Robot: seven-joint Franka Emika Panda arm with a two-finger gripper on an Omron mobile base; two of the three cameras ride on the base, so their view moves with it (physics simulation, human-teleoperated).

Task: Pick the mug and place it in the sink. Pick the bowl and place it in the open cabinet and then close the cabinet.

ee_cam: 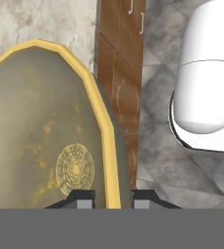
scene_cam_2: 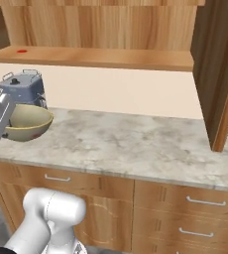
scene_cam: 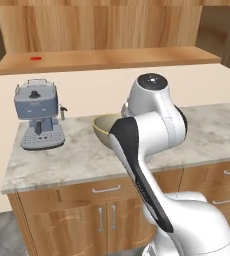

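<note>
End effector (ee_cam: 113, 198): its two dark tips pinch the yellow rim, one inside and one outside.
Bowl: the wide round olive-tan bowl (ee_cam: 41, 131) looks hard, smooth and a bit heavy, so it could slip. A firm hold on the rim is best.
Place: in the air above the grey marble counter (scene_cam_2: 136, 144), just beside the blue-grey coffee machine (scene_cam: 37, 112).

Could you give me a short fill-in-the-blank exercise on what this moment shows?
1. The end effector has its two fingertips on either side of the ____ of the wide olive-tan bowl.
2. The grey coffee machine stands on the marble ____.
3. A small ____ dot lies on the light wood shelf.

Missing words: rim; counter; red
</note>
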